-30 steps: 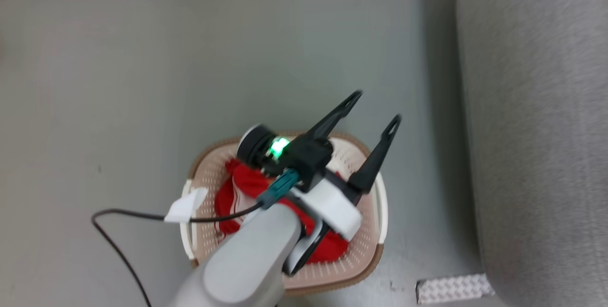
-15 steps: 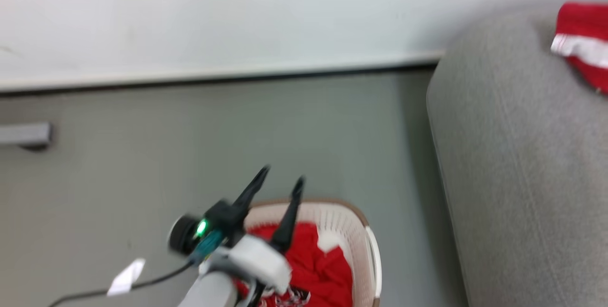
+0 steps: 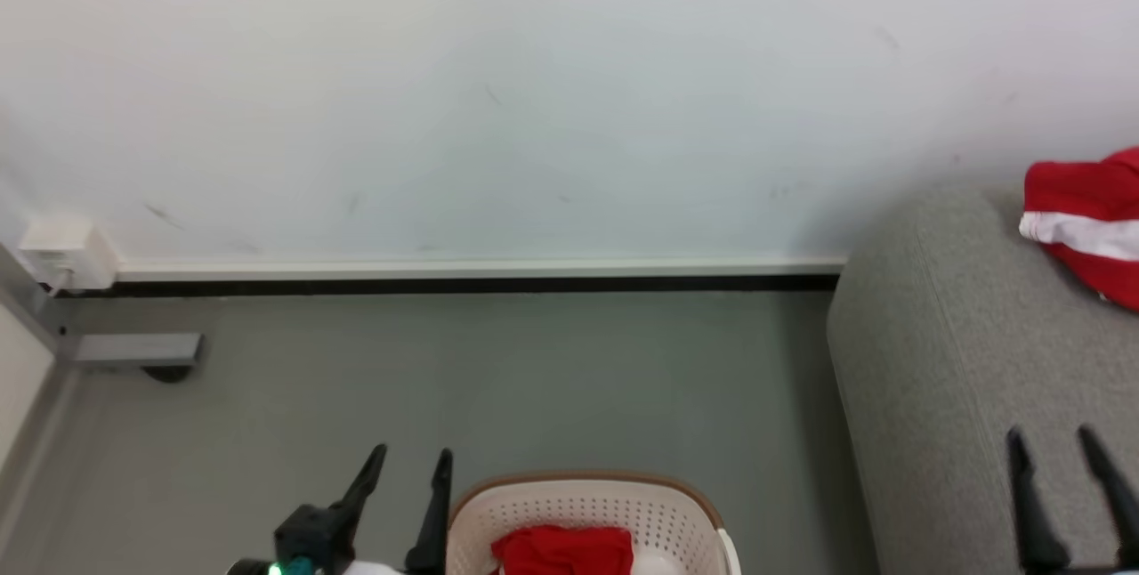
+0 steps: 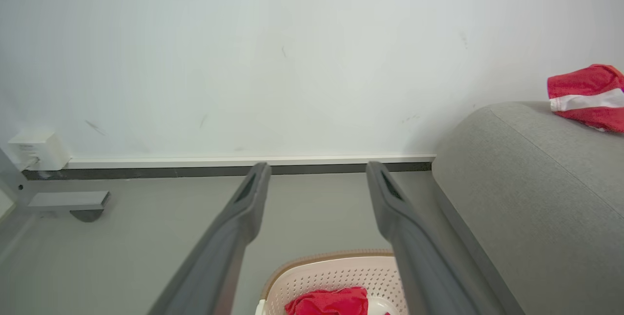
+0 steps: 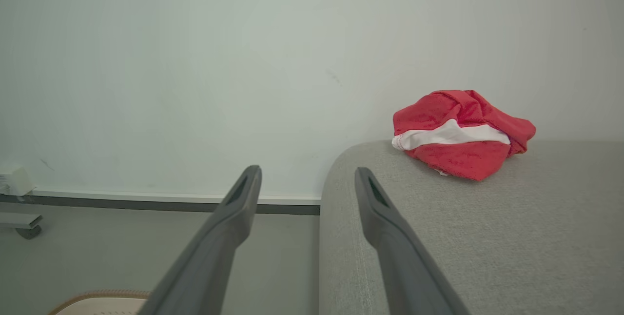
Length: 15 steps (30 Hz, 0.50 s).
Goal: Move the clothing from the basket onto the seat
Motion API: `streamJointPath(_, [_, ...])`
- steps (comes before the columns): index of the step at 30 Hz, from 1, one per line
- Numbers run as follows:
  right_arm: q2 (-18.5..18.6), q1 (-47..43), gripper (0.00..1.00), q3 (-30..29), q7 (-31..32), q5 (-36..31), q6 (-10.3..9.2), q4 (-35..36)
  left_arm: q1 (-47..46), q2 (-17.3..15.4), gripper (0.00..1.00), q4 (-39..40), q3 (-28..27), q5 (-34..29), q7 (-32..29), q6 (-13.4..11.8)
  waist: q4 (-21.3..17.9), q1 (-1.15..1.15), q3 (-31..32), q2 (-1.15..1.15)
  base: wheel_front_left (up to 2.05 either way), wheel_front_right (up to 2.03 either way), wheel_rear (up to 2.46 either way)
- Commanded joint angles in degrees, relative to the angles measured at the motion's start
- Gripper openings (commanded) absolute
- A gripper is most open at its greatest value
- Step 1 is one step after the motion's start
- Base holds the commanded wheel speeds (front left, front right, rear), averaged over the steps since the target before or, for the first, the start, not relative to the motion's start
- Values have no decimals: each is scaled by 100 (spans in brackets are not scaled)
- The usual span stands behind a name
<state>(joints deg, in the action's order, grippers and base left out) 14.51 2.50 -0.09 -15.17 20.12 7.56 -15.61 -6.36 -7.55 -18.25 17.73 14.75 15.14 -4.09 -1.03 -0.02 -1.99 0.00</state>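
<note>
progress: partway | done: one red garment point(image 3: 1081, 223) lies on the seat point(image 3: 925, 361) | left: clothing point(image 3: 562, 550) in the basket point(image 3: 587, 493) | my left claw point(image 3: 412, 452) and right claw point(image 3: 1050, 434): both spread wide, empty

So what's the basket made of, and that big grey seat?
The basket looks like hard cream plastic, with punched holes and a brown woven-look rim. The seat seems covered in light grey woven fabric: fine grainy texture, a stitched seam.

— The seat point(image 5: 438, 246)?
— Matt grey woven cloth, slightly rough.
— And the basket point(image 3: 578, 508)?
— Smooth perforated plastic, woven-look rim. The clothing point(image 5: 458, 159) is soft red cloth; the floor point(image 3: 445, 379), smooth and matt.
</note>
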Motion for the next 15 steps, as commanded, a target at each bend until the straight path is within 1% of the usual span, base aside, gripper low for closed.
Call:
streamJointPath(1, [-94,-190,100,35,4,-112,-15,78,139,25,100,31,-125,-66,1,-8,164,2,184,0,0,0,0])
streamJointPath(5, [-389,-608,100,144,4,-330,-16,177,394,101,100,75,-421,-146,1,98,240,2,295,0,0,0,0])
streamJointPath(9, [-678,-861,100,101,4,-490,-15,212,570,190,100,64,-666,-238,1,193,274,2,374,0,0,0,0])
streamJointPath(15, [-851,-1071,100,157,4,-603,-15,167,755,279,100,17,-997,-317,1,347,218,2,453,0,0,0,0])
